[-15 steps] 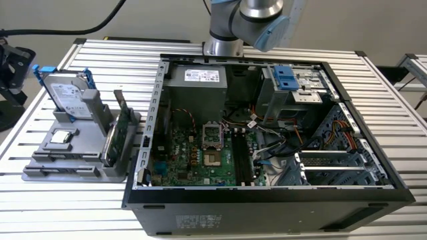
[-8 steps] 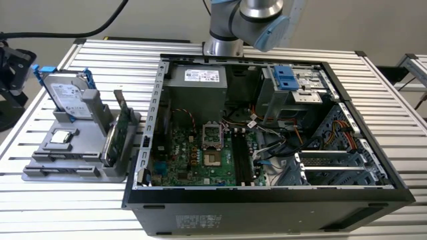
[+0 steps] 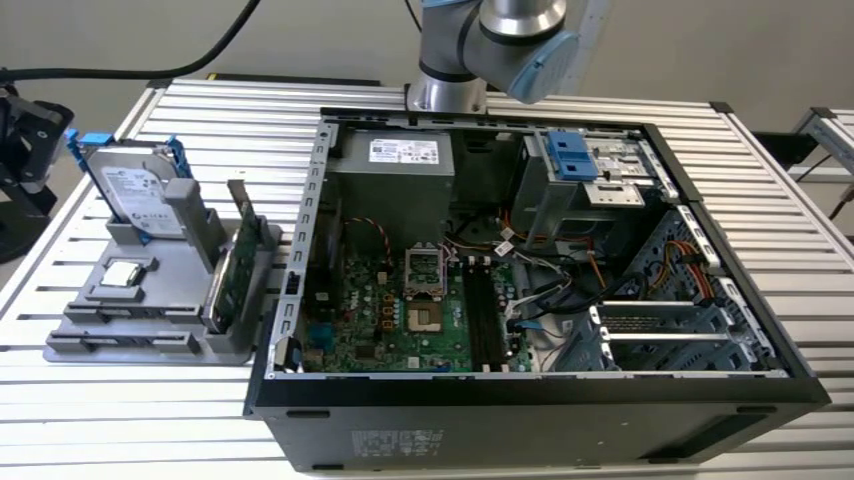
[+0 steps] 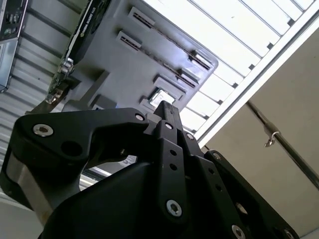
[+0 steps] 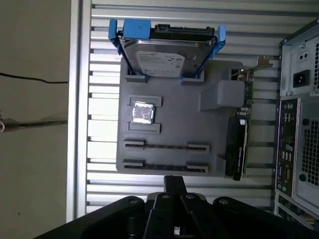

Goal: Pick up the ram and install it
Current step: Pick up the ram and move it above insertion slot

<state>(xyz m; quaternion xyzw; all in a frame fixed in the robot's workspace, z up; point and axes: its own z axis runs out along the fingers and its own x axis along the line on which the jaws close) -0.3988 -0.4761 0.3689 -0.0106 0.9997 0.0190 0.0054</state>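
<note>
The gripper [image 5: 174, 180] has its fingers [image 5: 174, 186] clenched together on nothing, well apart from the ram [image 5: 167, 147]. The ram sits edge-up in a slot of the gray tray [image 3: 160, 300], on the desk [image 3: 240, 100] at the exterior view's lower left.

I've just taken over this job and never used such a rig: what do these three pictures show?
One picture looks from off the machine: a robot arm beside an open computer case on a slatted table. The other two come from cameras near the arm's wrist, looking past its black claw, which is shut and empty. Beyond it a gray tray holds a hard drive, a small square chip, an upright card and two thin memory sticks in their slots. Nothing is picked up yet.
</note>
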